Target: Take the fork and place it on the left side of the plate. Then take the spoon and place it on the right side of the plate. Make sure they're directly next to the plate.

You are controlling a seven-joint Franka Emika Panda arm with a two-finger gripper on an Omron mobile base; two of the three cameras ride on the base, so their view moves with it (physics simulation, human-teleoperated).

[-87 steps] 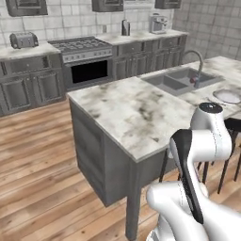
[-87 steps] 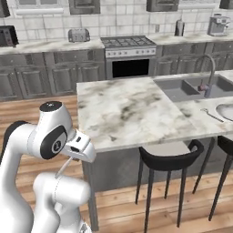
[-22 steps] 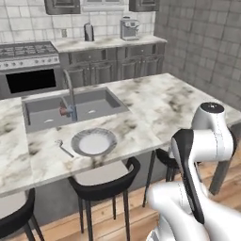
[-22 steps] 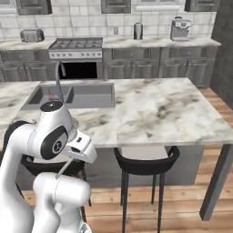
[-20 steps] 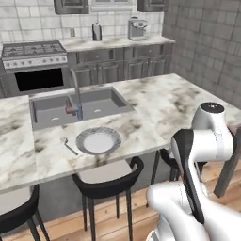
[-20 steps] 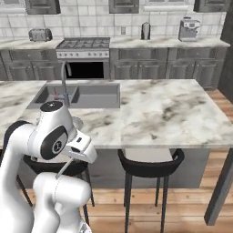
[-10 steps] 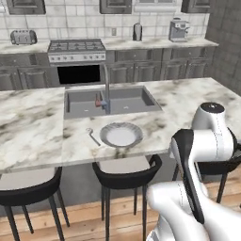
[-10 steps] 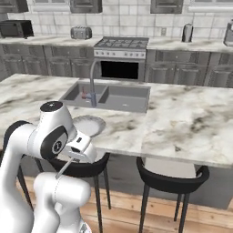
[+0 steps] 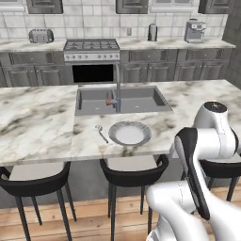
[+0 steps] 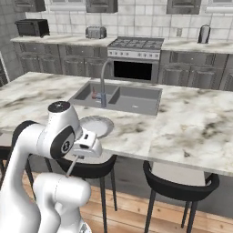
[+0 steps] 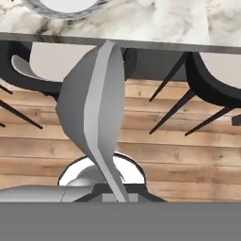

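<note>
The plate (image 11: 66,5) is cut off by the top edge; the arm hides the plate's left part in the right base view.

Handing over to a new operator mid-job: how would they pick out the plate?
Find the sink in the marble island. On the counter edge just in front of it sits the plate: round, pale, shallow, beside a slim silvery utensil.

counts — one plate (image 9: 130,133) | one fork (image 9: 101,134) | one spoon (image 11: 94,103) | three stools (image 9: 134,172) | one toaster (image 9: 40,35)
</note>
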